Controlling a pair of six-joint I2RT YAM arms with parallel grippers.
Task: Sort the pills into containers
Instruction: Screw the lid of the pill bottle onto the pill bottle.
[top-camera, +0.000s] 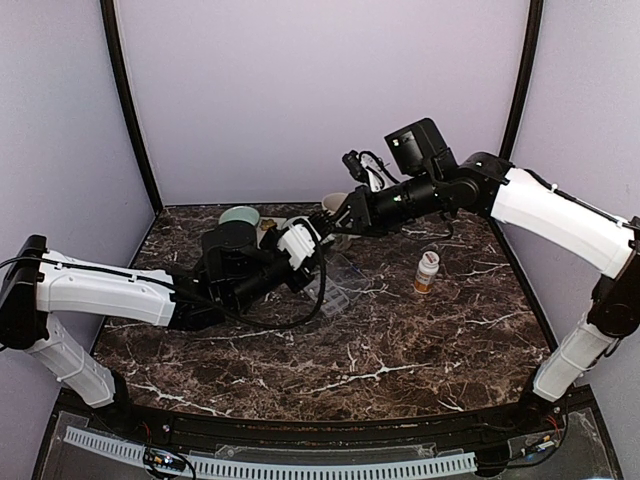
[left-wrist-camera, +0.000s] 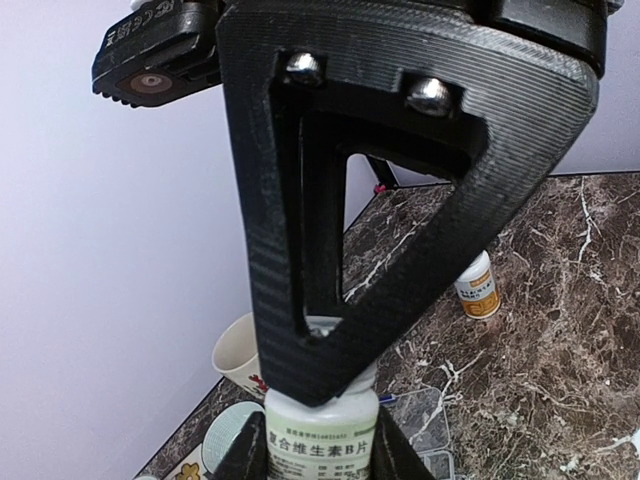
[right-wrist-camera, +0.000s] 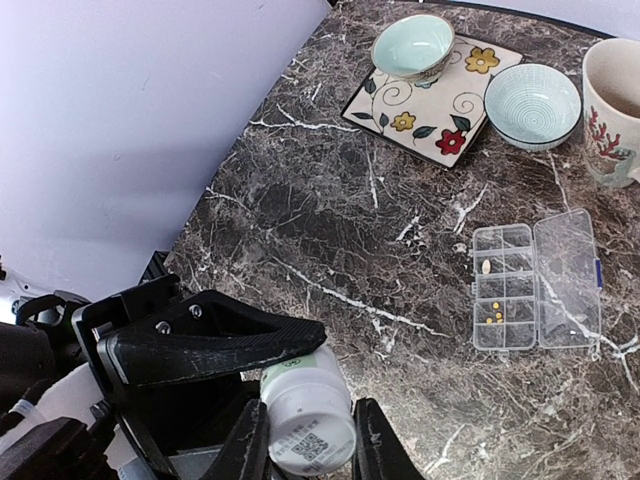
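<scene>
The pill box (right-wrist-camera: 535, 280) lay open and flat on the table (right-wrist-camera: 330, 240), at the right side of the right wrist view. Its long side ran from the top of that frame toward the bottom, tipped a little. The half with the little rooms was on the left, and the clear lid (right-wrist-camera: 567, 265) lay flat on the right. A few small yellow pills (right-wrist-camera: 493, 318) sat in the rooms.

Higher in that frame was a square plate with flowers (right-wrist-camera: 440, 115) with a pale green bowl (right-wrist-camera: 412, 45) on it. A second bowl (right-wrist-camera: 532, 105) stood just beside the plate, and a mug (right-wrist-camera: 612, 100) stood at the right edge. An orange-brown bottle with a white cap (top-camera: 427, 270) stood right of the middle in the top view. Its label was too small to read.

The two arms met in the air near the box. The left gripper (left-wrist-camera: 320, 458) and the right gripper (right-wrist-camera: 308, 448) were both clamped on one white bottle (left-wrist-camera: 318, 425). Its label read "复合维生素B片", and its end had a square code.
</scene>
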